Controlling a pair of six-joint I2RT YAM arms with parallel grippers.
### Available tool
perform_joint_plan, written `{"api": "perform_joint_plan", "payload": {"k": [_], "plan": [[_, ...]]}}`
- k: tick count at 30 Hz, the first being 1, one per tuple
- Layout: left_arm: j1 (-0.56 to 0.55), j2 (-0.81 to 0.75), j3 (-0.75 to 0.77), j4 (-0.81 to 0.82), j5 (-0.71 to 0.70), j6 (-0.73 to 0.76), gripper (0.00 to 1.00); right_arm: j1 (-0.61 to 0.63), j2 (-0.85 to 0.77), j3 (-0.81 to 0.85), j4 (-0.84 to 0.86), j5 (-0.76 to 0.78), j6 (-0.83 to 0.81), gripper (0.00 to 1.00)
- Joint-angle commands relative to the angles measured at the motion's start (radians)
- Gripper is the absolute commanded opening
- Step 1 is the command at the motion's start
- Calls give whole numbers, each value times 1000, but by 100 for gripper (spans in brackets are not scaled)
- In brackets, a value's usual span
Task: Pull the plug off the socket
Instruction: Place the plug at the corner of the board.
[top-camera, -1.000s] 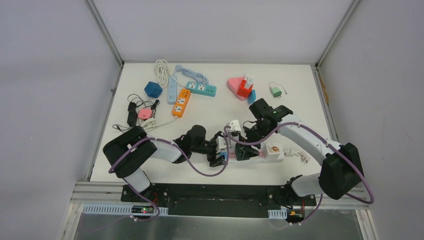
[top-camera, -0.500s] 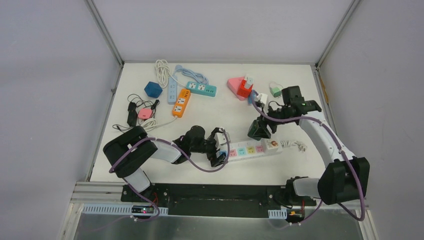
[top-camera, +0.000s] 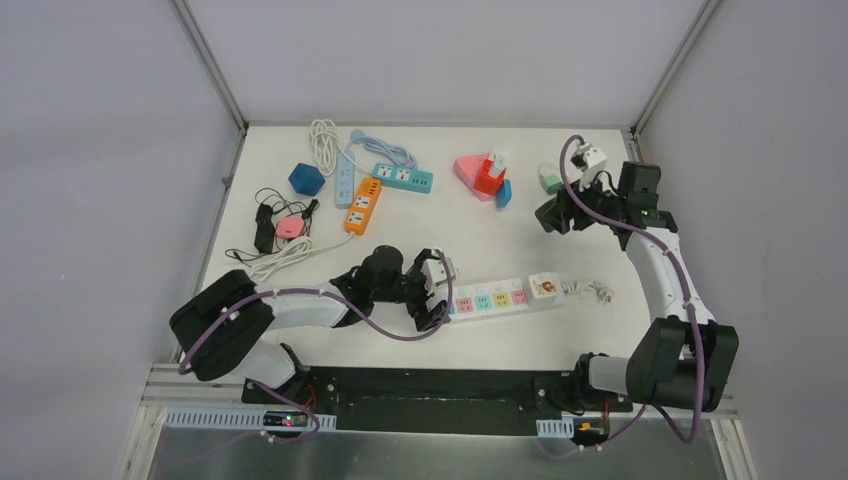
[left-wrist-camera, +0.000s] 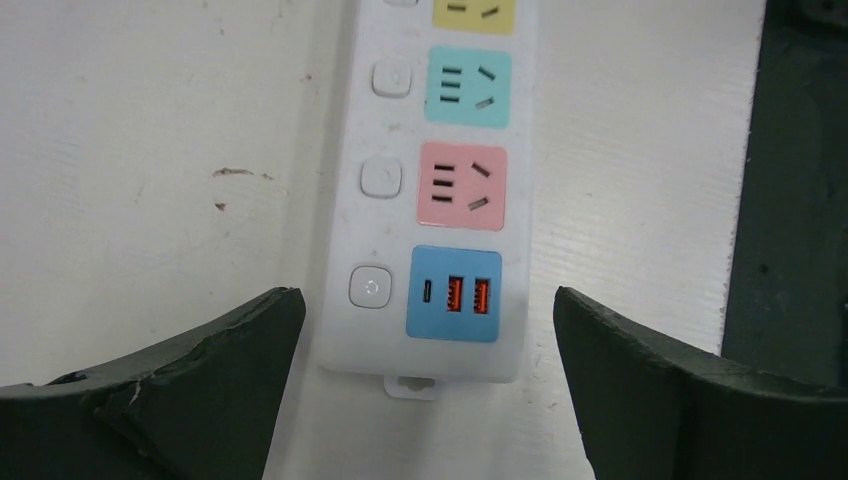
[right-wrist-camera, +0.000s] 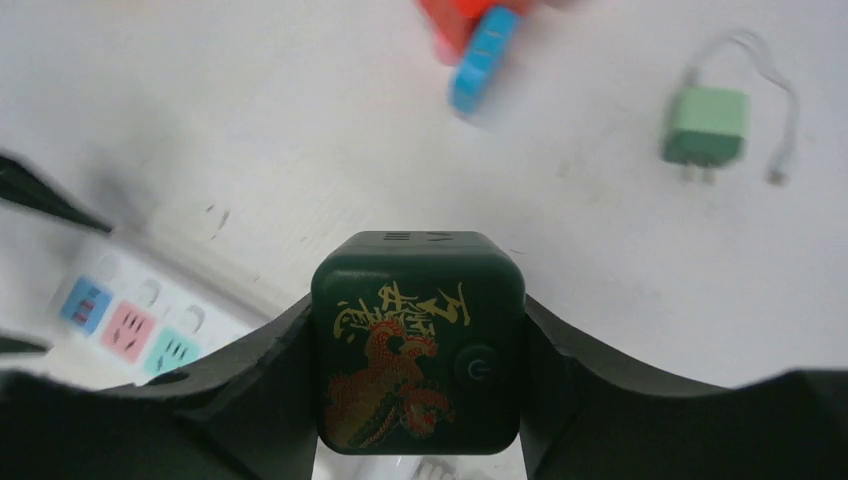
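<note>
Left gripper (left-wrist-camera: 425, 302) spread wide; right gripper (right-wrist-camera: 418, 318), apparently aloft, clamps the plug (right-wrist-camera: 418, 350).

Three cameras: one fixed overhead, two riding the wrists.
The top external view looks down from above and behind the arm bases and takes in the whole white table (top-camera: 450, 220). The left wrist view faces straight down, very near, onto one end of a long white power strip with coloured sockets (left-wrist-camera: 350, 200), with its own dark fingers (left-wrist-camera: 200, 380) in the lower corners. The right wrist view looks down from higher up, with a dark green cube-shaped plug (right-wrist-camera: 418, 340) at lower centre. The power strip (right-wrist-camera: 130, 320) shows blurred at its lower left, and the overhead view shares it (top-camera: 500, 297).
</note>
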Motion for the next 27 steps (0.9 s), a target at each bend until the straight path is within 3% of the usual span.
{"api": "perform_joint_plan", "payload": {"k": [1, 7, 14, 18, 24, 25, 27], "plan": [[6, -166, 94, -192, -3, -1, 99, -49, -1, -30, 294, 394, 400, 0], [17, -298, 273, -476, -141, -111, 99, -50, 178, 80, 310, 688, 464, 0], [27, -386, 485, -822, -249, -269, 99, -50, 443, 284, 266, 815, 442, 6], [29, -435, 542, -980, -265, -238, 99, -53, 587, 433, 223, 815, 442, 6], [29, -531, 497, -1054, -384, -202, 99, -52, 754, 601, 185, 815, 442, 6], [29, -541, 491, -1053, -387, -202, 99, -52, 783, 629, 173, 900, 389, 19], [29, -550, 485, -1053, -392, -198, 99, -51, 828, 671, 154, 900, 389, 19]]}}
